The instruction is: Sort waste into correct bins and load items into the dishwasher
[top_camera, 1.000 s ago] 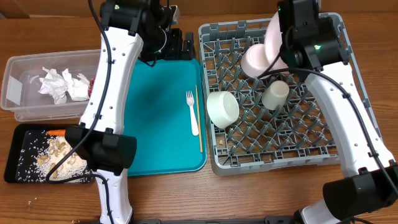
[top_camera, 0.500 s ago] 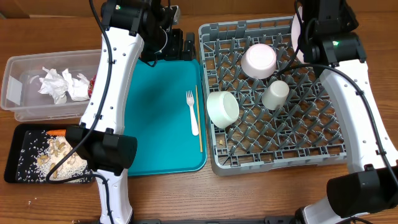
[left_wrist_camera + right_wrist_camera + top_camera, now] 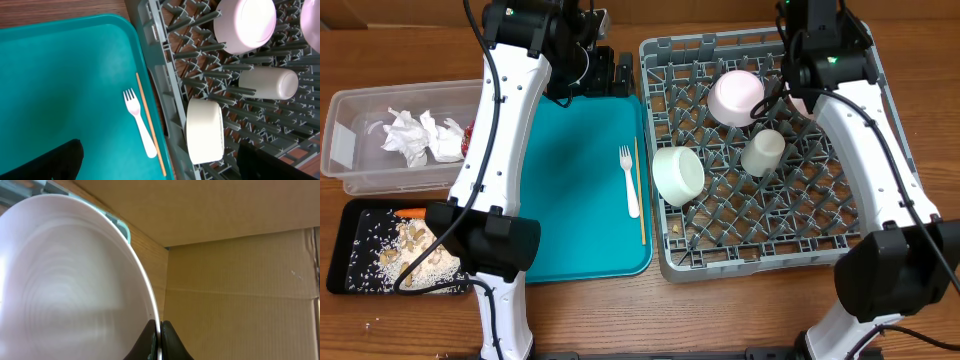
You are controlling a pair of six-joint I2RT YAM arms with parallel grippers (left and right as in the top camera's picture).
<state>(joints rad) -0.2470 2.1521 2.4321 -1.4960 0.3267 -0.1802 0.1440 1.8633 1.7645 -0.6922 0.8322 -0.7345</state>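
over the far edge of the dish rack (image 3: 770,235), only the right wrist view shows the right claw (image 3: 157,339) clamped on the rim of the pale plate (image 3: 65,280) (overhead, the arm hides this grip). the left claw (image 3: 157,150) gapes wide above the teal tray (image 3: 60,75), holding nothing. its view shows the fork (image 3: 139,120) beside the stick (image 3: 150,127), with a bowl (image 3: 204,131), a second bowl (image 3: 245,22) and a cup (image 3: 267,82) in the rack.

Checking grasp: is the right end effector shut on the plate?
Shut: right end effector pinches the plate rim, wrist view.
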